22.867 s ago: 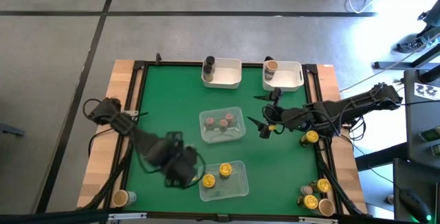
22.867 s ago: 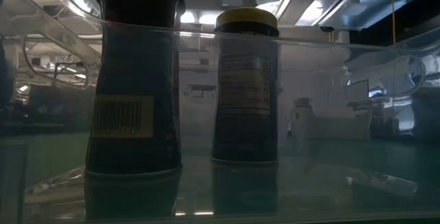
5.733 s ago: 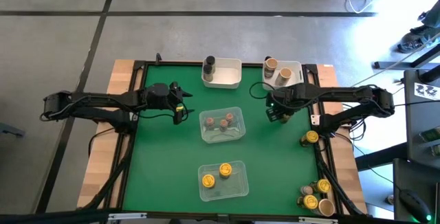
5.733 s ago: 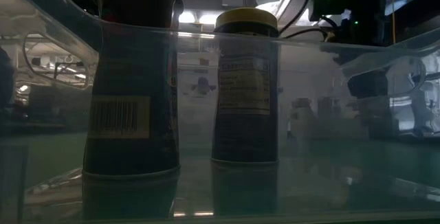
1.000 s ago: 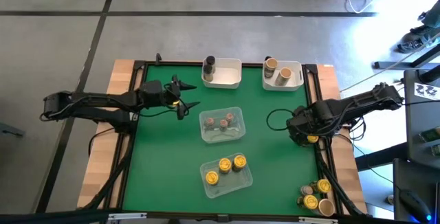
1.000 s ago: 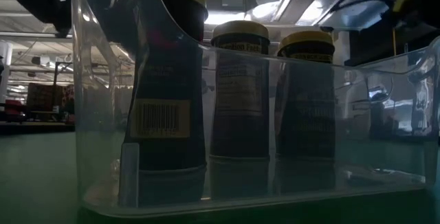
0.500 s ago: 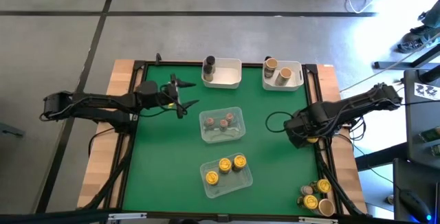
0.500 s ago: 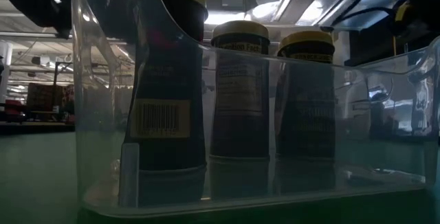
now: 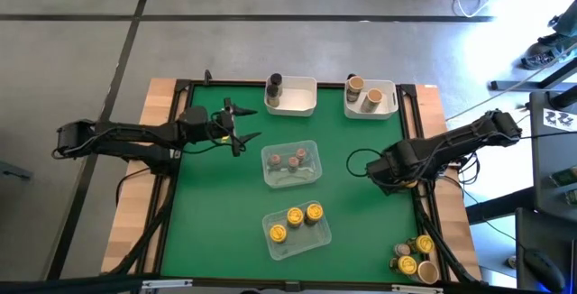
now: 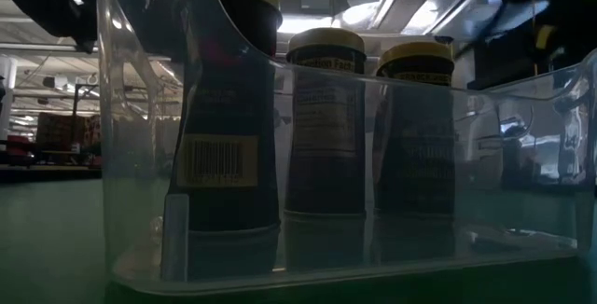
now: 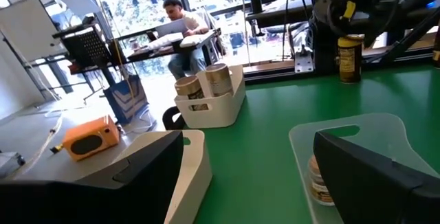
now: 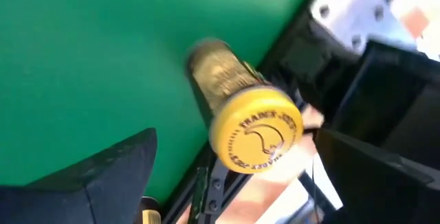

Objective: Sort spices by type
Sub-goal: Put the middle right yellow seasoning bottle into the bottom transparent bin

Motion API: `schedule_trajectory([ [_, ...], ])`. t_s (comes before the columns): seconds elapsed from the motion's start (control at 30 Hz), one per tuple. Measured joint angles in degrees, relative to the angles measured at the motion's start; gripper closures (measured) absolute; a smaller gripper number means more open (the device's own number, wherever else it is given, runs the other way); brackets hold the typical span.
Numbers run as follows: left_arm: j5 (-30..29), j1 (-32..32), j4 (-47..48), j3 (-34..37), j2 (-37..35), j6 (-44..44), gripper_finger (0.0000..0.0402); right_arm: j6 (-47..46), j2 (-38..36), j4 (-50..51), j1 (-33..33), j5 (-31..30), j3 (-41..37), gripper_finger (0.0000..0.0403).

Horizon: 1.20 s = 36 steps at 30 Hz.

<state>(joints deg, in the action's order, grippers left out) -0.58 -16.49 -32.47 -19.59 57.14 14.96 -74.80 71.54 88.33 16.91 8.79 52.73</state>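
Progress from the high view first: the near clear tray [image 9: 296, 232] holds three yellow-lidded jars [image 9: 293, 215], the middle clear tray [image 9: 290, 164] holds reddish-topped jars [image 9: 294, 160], the left white bin [image 9: 290, 96] has two dark-lidded jars at its left end, and the right white bin [image 9: 370, 98] has two tan-lidded jars [image 9: 362, 91]. I judge the sort well past halfway. What remains is a cluster of jars [image 9: 415, 255] at the near right corner of the tabletop [image 9: 225, 204], plus one yellow-lidded jar hidden here under my right gripper [image 9: 393, 175], which sits at the right edge. My left gripper [image 9: 236, 128] waits over the far left of the green, jaws spread and empty.

Low view: I look through the wall of the near tray and count the three yellow-lidded jars upright in a row, close together.

Left wrist view: the jaws frame bare green tabletop with nothing between them. Beyond sit the right white bin with its tan-lidded jars, an edge of the middle tray, and a lone yellow-lidded jar [image 11: 349, 58] upright by the far rail under the other arm. A person sits at a desk in the room behind.

Right wrist view: that lone jar shows directly below, between my right gripper's wide-spread fingers [image 12: 110, 176], not yet clamped. I would take it next, then clear the corner cluster.
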Motion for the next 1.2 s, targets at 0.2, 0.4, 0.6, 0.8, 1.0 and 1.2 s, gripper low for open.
schedule_trajectory([
  [0.2, 0.0, 0.0, 0.6, 0.0, 0.0, -1.1, 0.0088, -5.6, 0.1, -3.0, 0.0, 2.8, -5.7, 0.0006],
  [0.4, 0.0, 0.0, 0.5, 0.0, 0.0, -1.0, 0.0088, -5.6, 0.1, -11.4, 0.0, 2.4, -8.9, 0.0006],
  [0.6, 0.0, 0.0, 0.5, 0.0, 0.0, -0.9, 0.0088, -4.4, 0.1, -13.3, 0.0, 2.3, -10.3, 0.0009],
  [0.8, 0.0, 0.0, 0.2, 0.0, 0.0, -1.0, 0.0088, -4.2, 0.1, -15.3, 0.0, 1.9, -10.3, 0.0082],
  [1.0, 0.0, 0.0, 0.3, 0.0, 0.0, -1.0, 0.0088, -2.5, 0.1, -17.6, 0.0, 0.9, -10.3, 0.0195],
  [1.2, 0.0, 0.0, 0.4, 0.0, 0.0, -1.2, 0.0088, -1.2, 0.1, -19.2, 0.0, 0.7, -6.0, 0.0195],
])
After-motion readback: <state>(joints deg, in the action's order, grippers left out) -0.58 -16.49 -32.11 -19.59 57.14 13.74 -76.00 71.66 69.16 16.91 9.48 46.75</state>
